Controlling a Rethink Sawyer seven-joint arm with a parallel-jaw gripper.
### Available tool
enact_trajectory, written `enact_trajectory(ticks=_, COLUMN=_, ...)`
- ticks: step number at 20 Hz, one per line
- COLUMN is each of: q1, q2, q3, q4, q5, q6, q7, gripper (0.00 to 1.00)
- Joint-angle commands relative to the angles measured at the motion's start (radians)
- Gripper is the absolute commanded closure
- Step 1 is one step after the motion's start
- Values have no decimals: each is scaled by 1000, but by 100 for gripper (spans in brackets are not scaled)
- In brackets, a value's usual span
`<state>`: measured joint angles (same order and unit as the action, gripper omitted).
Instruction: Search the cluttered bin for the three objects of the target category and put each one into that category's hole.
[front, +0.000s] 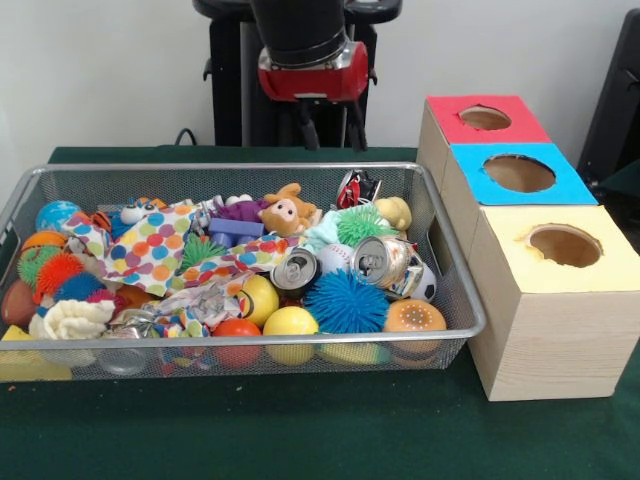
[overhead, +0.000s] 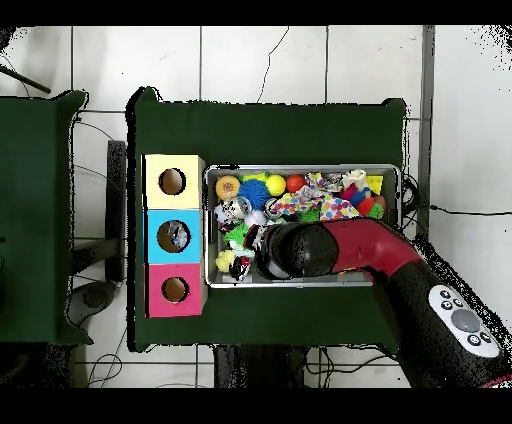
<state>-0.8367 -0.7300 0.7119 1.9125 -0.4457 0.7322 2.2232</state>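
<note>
The gripper (front: 326, 124) hung above the far wall of the mesh bin (front: 452, 262), and it was open. The target category was not evident. If it was cans, the crushed red can (front: 355, 187) lay almost straight below, while two silver cans (front: 382, 260) lay lower mid-bin among the balls, tops facing the near rim.
</note>
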Motion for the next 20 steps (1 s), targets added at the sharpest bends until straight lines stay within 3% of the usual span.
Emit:
enact_trajectory(ticks=1, q1=-73, q2=-4, q3=-57, q4=-87, q5=-63, q6=82, q7=-170, gripper=0)
enact_trajectory(ticks=11, q1=-82, q2=35, q3=-74, q4=-139, q5=-102, q6=123, q7=-192, gripper=0)
enact_trajectory(ticks=20, q1=-84, q2=67, q3=-90, q4=-128, q5=-186, q6=77, q7=-209, gripper=0)
